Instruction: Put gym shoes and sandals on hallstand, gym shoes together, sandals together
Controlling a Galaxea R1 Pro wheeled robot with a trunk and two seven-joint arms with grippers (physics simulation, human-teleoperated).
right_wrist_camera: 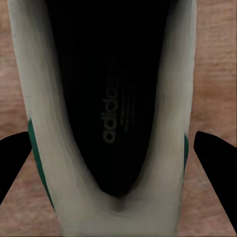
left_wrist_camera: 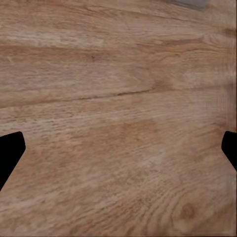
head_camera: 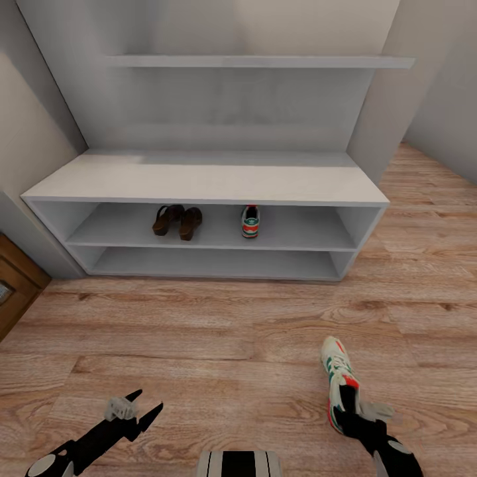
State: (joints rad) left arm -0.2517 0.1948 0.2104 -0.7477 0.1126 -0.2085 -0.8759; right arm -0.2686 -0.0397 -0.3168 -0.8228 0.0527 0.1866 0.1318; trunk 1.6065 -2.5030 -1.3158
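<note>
Gripping the heel of a gym shoe point(head_camera: 339, 381) above the corridor floor point(head_camera: 218, 344), the right gripper point(head_camera: 363, 416) has its jaws clamped on either side. The left gripper point(head_camera: 140, 405) hangs over bare planks, jaws released. Farther off, the hallstand point(head_camera: 199, 182) holds both sandals point(head_camera: 177, 220) side by side on its upper shelf, with the other gym shoe point(head_camera: 250, 221) near them

Bare wood-plank corridor floor point(left_wrist_camera: 118, 113) — black fingertips point(left_wrist_camera: 10, 153) wide apart at the edges
</note>
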